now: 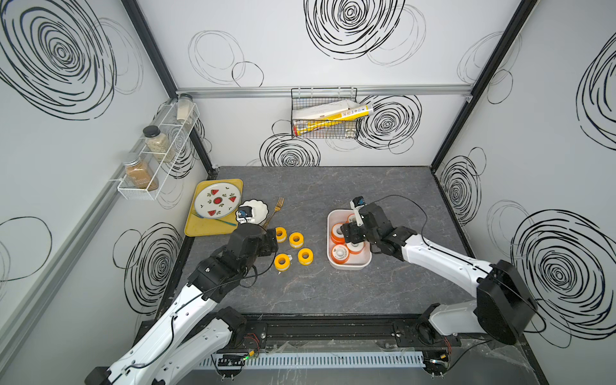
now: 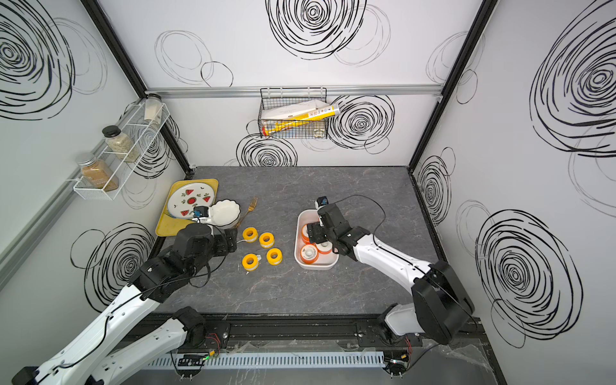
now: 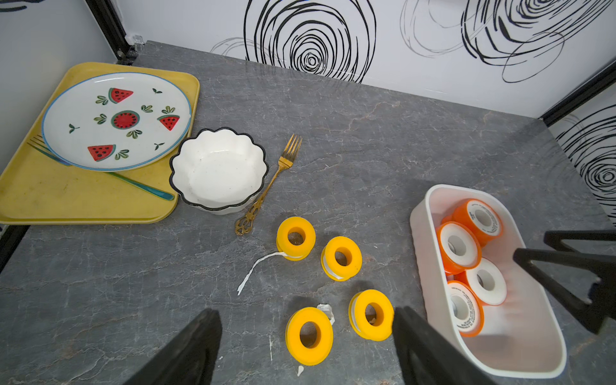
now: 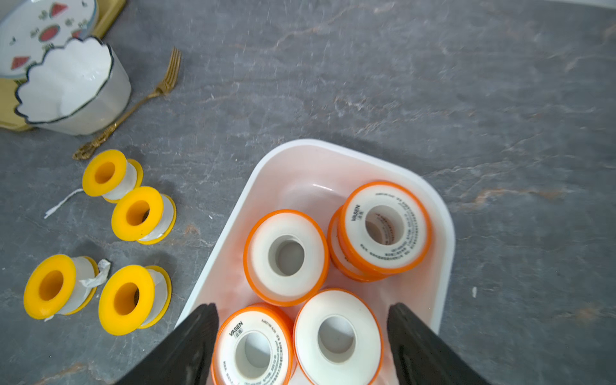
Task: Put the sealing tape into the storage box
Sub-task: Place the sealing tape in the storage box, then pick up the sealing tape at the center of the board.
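Left pincer [image 3: 305,313] jaws wide, nothing in them. It's well up beside the four yellow spools [image 3: 341,258], which stand loose on the worktop [image 1: 333,293] in a tight cluster. The right pincer [image 4: 303,310] is spread wide too, empty, and hangs over the storage box [image 4: 333,143]. The orange spools [image 4: 286,256] lie in there, flat faces up.

Around the cluster, a gold fork [image 3: 276,180] lies just behind the farthest yellow spool, its handle end close to it. The scalloped bowl [image 3: 218,170] sits against the yellow tray [image 3: 66,200], which carries the watermelon plate [image 3: 116,120] with a teal fork [image 3: 143,186] tucked under it. Bare worktop lies between the spools and the box. A wire basket [image 1: 325,113] and a spice rack [image 1: 156,150] are up on the walls, well away.

In both top views my right arm covers much of the box, but the right wrist view shows four faces plainly, two with printed labels. The farthest orange spool seems to sit on another, so I can't give a sure count. The left wrist view picks up a loose tail of tape [image 3: 256,270] trailing from one yellow spool. In a top view my left arm hides the edge of that spool [image 1: 281,234].

The near end of the box is cut off in the right wrist view. The left pincer sits well above the worktop.
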Motion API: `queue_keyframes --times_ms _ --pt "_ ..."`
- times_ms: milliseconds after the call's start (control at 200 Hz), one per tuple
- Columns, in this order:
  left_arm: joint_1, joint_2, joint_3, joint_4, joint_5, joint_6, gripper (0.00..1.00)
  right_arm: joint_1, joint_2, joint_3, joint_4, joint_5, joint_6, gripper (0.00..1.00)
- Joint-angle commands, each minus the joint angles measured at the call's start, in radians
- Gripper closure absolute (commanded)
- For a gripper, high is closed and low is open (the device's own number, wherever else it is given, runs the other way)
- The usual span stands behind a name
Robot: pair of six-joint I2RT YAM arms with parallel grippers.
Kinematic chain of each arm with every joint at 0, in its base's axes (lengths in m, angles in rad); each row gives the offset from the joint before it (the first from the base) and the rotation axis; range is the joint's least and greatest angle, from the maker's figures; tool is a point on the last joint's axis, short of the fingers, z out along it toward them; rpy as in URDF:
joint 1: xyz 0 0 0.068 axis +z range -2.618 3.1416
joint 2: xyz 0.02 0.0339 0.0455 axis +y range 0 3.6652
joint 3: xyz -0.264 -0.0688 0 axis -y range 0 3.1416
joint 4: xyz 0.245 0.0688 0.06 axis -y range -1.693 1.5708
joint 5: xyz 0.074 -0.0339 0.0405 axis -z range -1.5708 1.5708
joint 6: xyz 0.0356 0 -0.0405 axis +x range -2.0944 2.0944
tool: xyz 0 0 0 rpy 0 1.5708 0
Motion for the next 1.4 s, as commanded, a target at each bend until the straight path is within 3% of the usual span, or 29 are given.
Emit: queue_keyframes --times_ms 0,385,891,1121,1392 --pt "0.007 0.000 -0.006 0.042 0.001 0.013 0.13 -0.001 -0.095 -0.079 0.088 0.098 0.027 0.16" --pt "0.007 0.007 -0.006 0.044 0.008 0.016 0.13 -0.001 -0.458 -0.391 0.200 0.241 0.098 0.14" --pt "-0.025 0.101 0.017 0.024 0.007 0.006 0.11 -0.001 -0.770 -0.563 0.213 0.337 0.167 0.11" --pt "-0.025 0.263 0.027 0.008 0.111 -0.102 0.10 -0.001 -0.823 -0.583 0.198 0.356 0.200 0.08" --pt "-0.047 0.433 -0.101 0.136 0.065 -0.253 0.10 -0.001 -0.806 -0.577 0.198 0.355 0.200 0.07"
